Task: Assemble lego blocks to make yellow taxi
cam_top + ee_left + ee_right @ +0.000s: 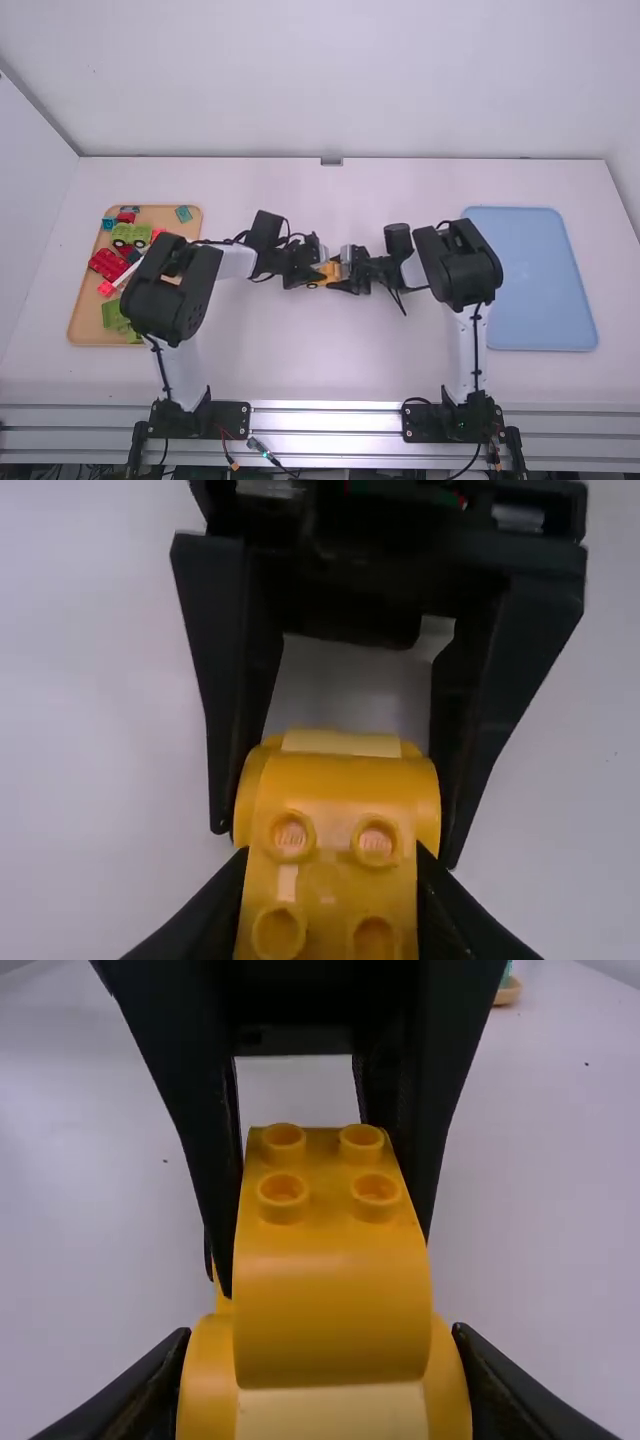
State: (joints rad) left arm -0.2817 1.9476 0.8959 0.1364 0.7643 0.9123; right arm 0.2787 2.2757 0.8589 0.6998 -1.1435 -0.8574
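Around the middle of the table, my left gripper (pixel 318 272) and my right gripper (pixel 346 270) face each other at the yellow car piece (pixel 328 274). In the left wrist view, the left gripper (pixel 330 880) is opening around the studded end of the yellow car piece (pixel 335 805); the right gripper's fingers flank its far, rounded end. The right wrist view has the right gripper (pixel 322 1350) shut on the rounded, pale-fronted end of the yellow car piece (pixel 330 1300), with the left gripper's fingers beside the four studs. Its underside is hidden.
At the left, partly behind the left arm, a wooden tray (pixel 84 318) holds several blocks, among them a red car (pixel 107 264) and a green vehicle (pixel 130 235). A blue tray (pixel 540 280) lies at the right beside the right arm.
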